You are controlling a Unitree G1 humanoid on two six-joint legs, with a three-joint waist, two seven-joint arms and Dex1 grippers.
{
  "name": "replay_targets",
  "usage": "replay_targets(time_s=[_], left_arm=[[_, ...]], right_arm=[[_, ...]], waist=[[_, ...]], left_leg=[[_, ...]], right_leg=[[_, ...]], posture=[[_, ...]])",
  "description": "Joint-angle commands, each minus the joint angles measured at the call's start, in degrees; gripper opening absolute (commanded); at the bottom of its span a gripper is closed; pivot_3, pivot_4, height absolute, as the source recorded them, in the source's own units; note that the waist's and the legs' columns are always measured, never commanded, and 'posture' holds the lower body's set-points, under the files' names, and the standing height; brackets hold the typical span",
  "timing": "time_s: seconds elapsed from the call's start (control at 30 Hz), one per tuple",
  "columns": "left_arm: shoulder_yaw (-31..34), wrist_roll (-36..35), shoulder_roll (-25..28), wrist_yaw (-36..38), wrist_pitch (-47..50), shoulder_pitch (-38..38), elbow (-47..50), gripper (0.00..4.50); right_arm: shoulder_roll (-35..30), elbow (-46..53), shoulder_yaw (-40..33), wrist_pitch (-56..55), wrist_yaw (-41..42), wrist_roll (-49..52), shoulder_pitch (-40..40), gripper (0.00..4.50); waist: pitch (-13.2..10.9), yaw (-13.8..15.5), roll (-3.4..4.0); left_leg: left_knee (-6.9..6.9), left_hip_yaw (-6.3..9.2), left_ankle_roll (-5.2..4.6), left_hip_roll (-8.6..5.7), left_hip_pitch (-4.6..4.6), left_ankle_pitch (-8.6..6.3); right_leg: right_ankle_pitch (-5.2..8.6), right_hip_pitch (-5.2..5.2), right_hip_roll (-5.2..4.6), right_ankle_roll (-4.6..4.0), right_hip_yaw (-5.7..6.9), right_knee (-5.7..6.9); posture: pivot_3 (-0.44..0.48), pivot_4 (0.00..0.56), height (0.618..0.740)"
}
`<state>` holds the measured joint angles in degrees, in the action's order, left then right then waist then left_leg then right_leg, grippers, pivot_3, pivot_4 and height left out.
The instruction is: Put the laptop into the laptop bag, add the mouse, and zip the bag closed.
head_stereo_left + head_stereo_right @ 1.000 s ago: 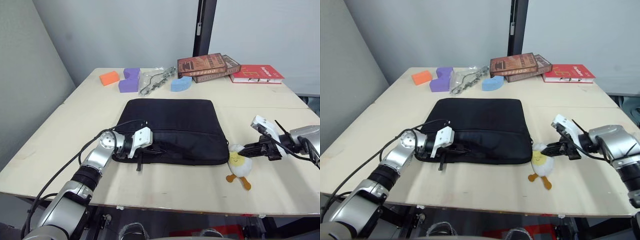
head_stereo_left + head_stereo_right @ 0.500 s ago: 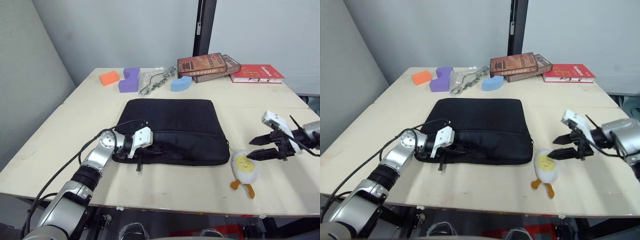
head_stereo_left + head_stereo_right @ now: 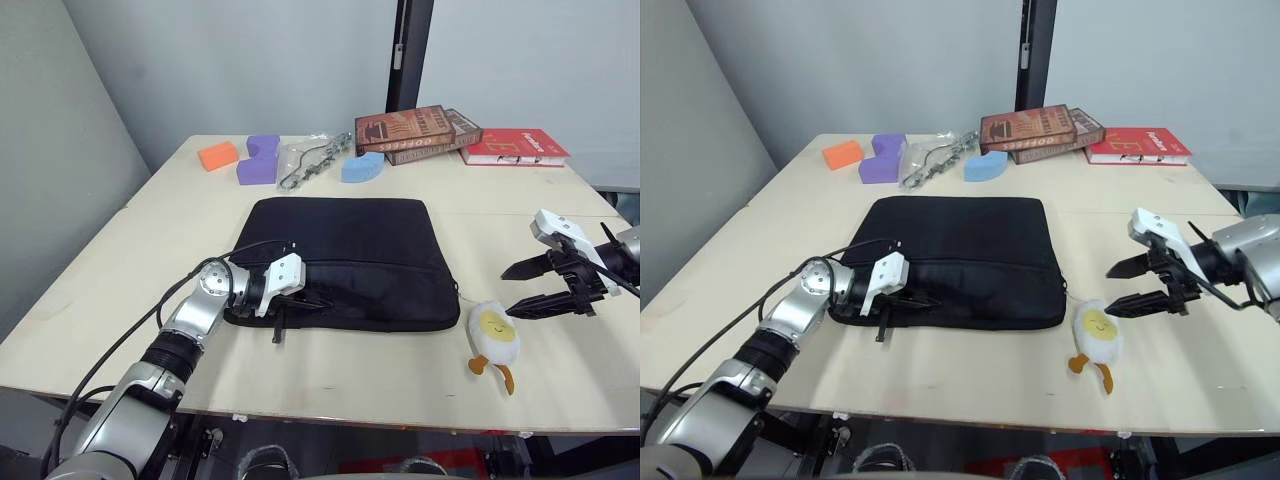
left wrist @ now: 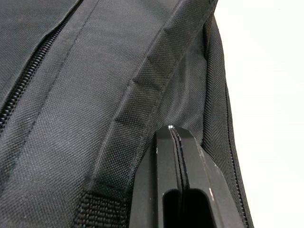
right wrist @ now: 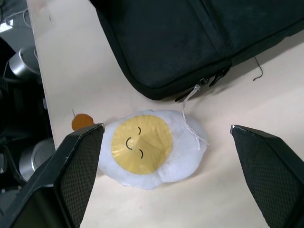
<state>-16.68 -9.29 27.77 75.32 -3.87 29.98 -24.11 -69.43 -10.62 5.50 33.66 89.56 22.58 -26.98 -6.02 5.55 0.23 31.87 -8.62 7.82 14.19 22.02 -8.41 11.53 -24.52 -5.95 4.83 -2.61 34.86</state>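
The black laptop bag point(image 3: 345, 260) lies flat in the middle of the table. My left gripper point(image 3: 318, 298) is shut, its tips pressed against the fabric by a handle strap point(image 4: 142, 104) at the bag's front left edge. My right gripper point(image 3: 508, 292) stands open just right of the bag's front right corner. It hovers over a white egg-shaped soft toy with a yellow face point(image 5: 147, 147), which lies on the table without touching the fingers. The bag's zipper pull point(image 5: 204, 83) sits at that corner. The laptop and the mouse are out of view.
At the table's back stand stacked brown books point(image 3: 415, 130) and a red book point(image 3: 512, 147). Near them are an orange block point(image 3: 218, 156), a purple block point(image 3: 260, 160), a blue block point(image 3: 360, 167) and a clear packet of metal parts point(image 3: 310, 162). Bare tabletop point(image 3: 350, 365) runs along the front.
My right gripper has opened and let go of the egg toy, then drawn back to the right. The toy now lies on the table slightly further right. The left arm has not moved.
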Motion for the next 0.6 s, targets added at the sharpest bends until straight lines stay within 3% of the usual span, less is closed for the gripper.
replay_targets(time_s=[0.03,0.17,0.23,0.37,0.6], left_arm=[[-0.4,-1.4,4.0,3.0,10.7,-4.7,4.4,0.0],[4.3,-7.9,9.1,3.4,21.1,-7.1,16.5,0.0],[6.7,-11.0,11.0,2.5,25.9,-8.0,21.5,0.0],[11.8,-14.3,14.2,0.0,30.5,-9.1,26.6,1.17],[20.9,-19.4,22.6,-0.7,36.3,-10.8,33.1,3.71]], right_arm=[[-0.7,1.2,-1.8,-2.7,2.7,0.2,-0.2,4.46],[-4.0,2.2,-2.8,-10.8,1.1,-4.0,2.8,4.46],[-4.4,4.8,-5.2,-8.2,-0.8,-2.3,3.1,4.46],[-9.0,9.3,-8.1,-11.6,-4.2,-7.1,9.8,4.5],[-8.6,25.7,-23.8,0.8,-5.4,1.3,21.2,4.5]], waist=[[-0.1,-0.4,-0.05],[-0.4,-0.9,0.01],[-0.6,-1.1,-0.03],[-0.7,-0.5,-0.17],[-1.0,0.0,-0.31]], left_leg=[[0.0,0.0,0.0,0.01,0.01,0.0],[-0.08,-0.09,0.0,0.11,0.43,0.0],[-0.05,-0.05,-0.4,0.15,0.93,0.25],[-0.03,-0.01,-0.5,0.27,1.21,0.14],[0.33,0.05,-0.5,0.38,1.2,0.01]], right_leg=[[0.02,-0.02,0.01,0.02,0.0,0.0],[0.09,-0.67,0.17,0.04,-0.05,0.02],[0.12,-1.13,0.21,-0.02,0.03,-0.01],[0.2,-1.35,0.31,-0.16,0.16,-0.01],[0.23,-1.28,0.37,-0.23,0.16,0.16]], posture=[[0.0,0.15,0.734],[0.0,0.15,0.734],[0.0,0.15,0.734],[0.0,0.15,0.734],[0.0,0.15,0.734]])
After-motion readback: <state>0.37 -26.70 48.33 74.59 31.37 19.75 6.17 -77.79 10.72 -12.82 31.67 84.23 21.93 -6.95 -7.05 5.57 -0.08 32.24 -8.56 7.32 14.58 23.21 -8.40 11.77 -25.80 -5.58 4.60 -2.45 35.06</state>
